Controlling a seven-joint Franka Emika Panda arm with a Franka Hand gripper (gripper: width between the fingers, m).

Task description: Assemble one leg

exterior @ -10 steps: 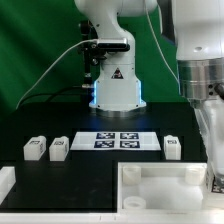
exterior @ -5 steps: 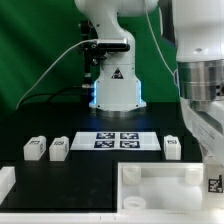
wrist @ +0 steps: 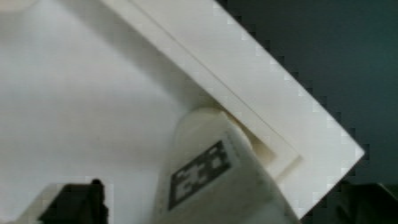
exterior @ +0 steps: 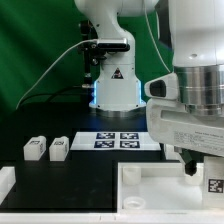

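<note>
Outside first: the hand (exterior: pixel 192 166) hangs low at four o'clock over the white panel (exterior: pixel 150 185), whose front-right corner carries a tagged leg (exterior: pixel 214 185), just beside the hand at about four o'clock from it. Two spare legs (exterior: pixel 46 148) sit close together at nine o'clock on the black desk (exterior: pixel 90 170), near the marker board (exterior: pixel 118 140).

Wrist view: the leg (wrist: pixel 214 170) stands upright close under the camera, tag on its side, in the corner of the panel's raised edge (wrist: pixel 231 90). Two dark fingertips show; I cannot tell how far the hand is open, and room against that edge looks tight.
</note>
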